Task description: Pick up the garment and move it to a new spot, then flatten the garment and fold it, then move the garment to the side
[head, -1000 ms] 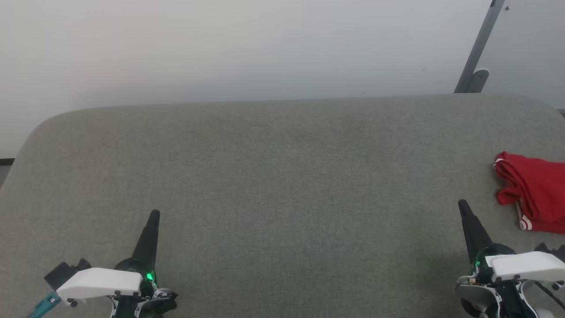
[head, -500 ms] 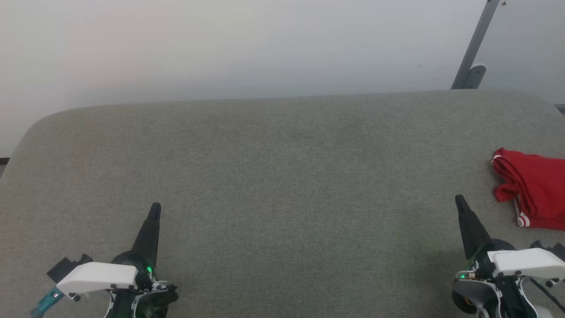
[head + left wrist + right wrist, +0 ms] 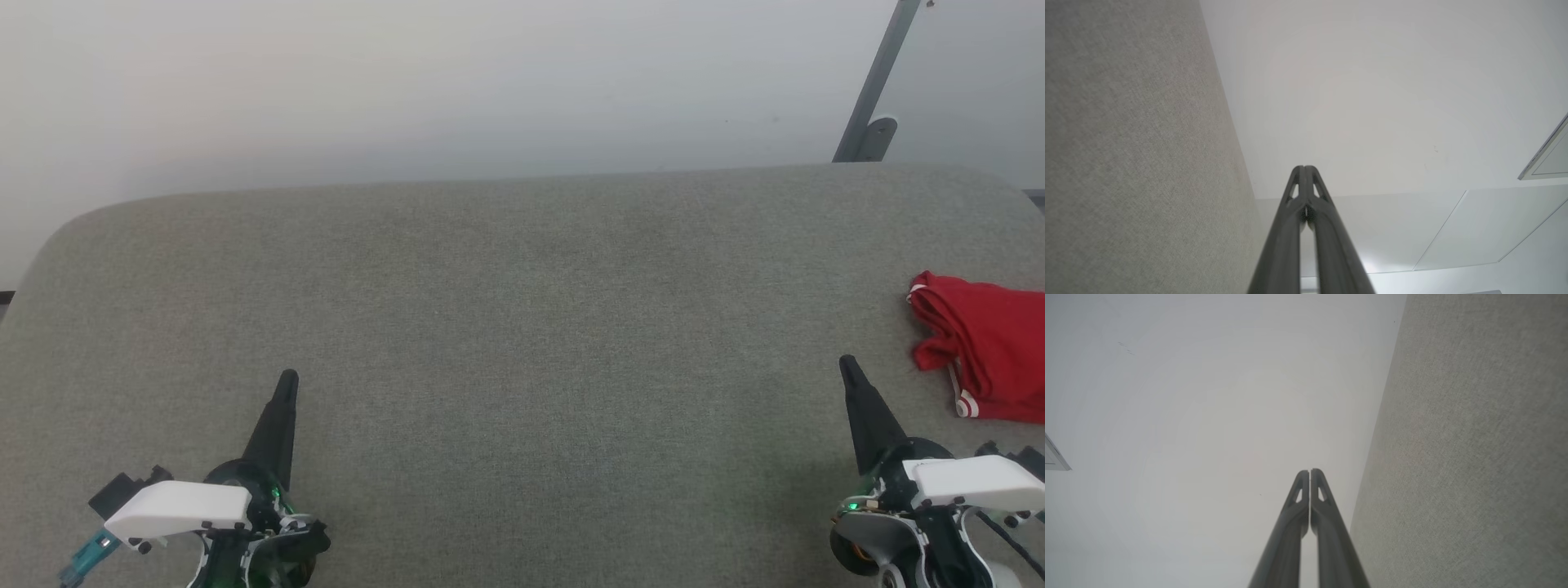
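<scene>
The garment (image 3: 988, 351) lies bunched on the worktop (image 3: 522, 310). The right hand (image 3: 847, 365) rests near it, the left hand (image 3: 286, 380) well apart: both pressed together, empty, seemingly parked.

Soft, even, fairly bright light fills all views. A faint shadow lies on the grey desk (image 3: 522, 327) beside the right arm (image 3: 967, 482). Wrist views curve the desk's edge and blur the base of the left pincer (image 3: 1305, 168).

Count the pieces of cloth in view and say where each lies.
1. The red T-shirt lies crumpled on the grey surface, right of the right gripper, cut off by the picture's right edge.
</scene>
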